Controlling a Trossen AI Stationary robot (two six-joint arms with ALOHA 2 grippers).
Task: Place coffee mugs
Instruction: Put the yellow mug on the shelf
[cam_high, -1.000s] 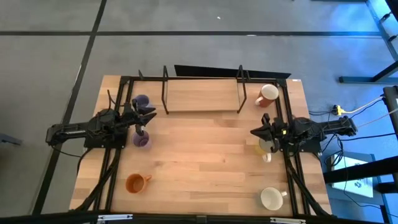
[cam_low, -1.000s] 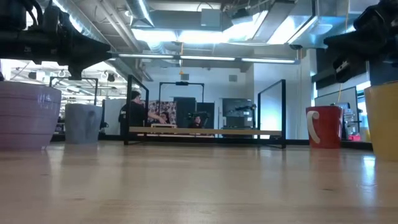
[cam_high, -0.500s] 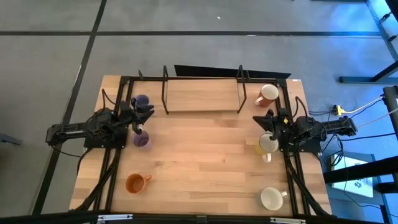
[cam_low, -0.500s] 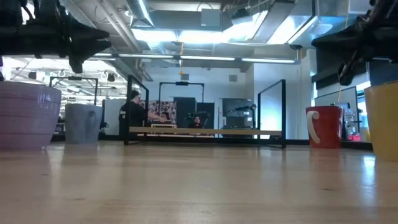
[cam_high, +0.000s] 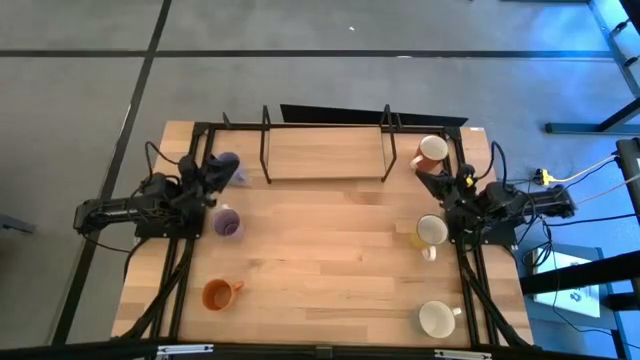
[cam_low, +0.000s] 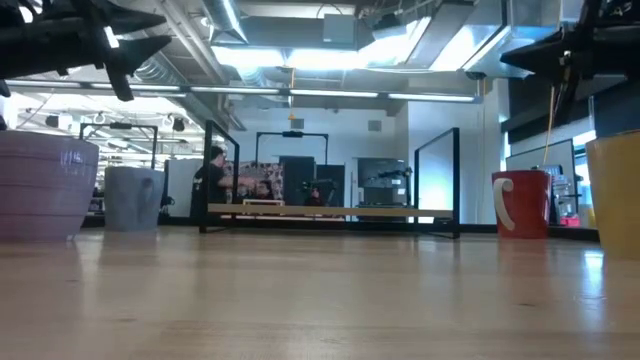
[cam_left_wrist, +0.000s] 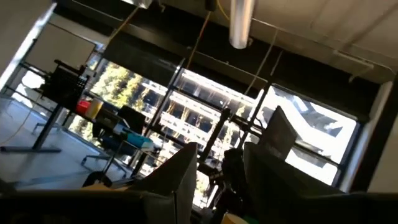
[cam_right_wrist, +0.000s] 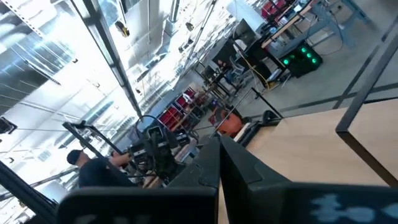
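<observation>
Both arms sit at the table's side edges, left claw (cam_high: 226, 176) parted and empty, right claw (cam_high: 428, 181) closed empty.

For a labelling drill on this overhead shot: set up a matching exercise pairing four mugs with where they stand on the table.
Things:
1. orange mug
2. purple mug
3. reddish mug with white inside
4. cream mug

Places:
A. far right corner, beside the black rack
B. near left corner
C. near right corner
D. left side, mid-table, by the left gripper

Pairs: 1-B, 2-D, 3-A, 4-C
</observation>
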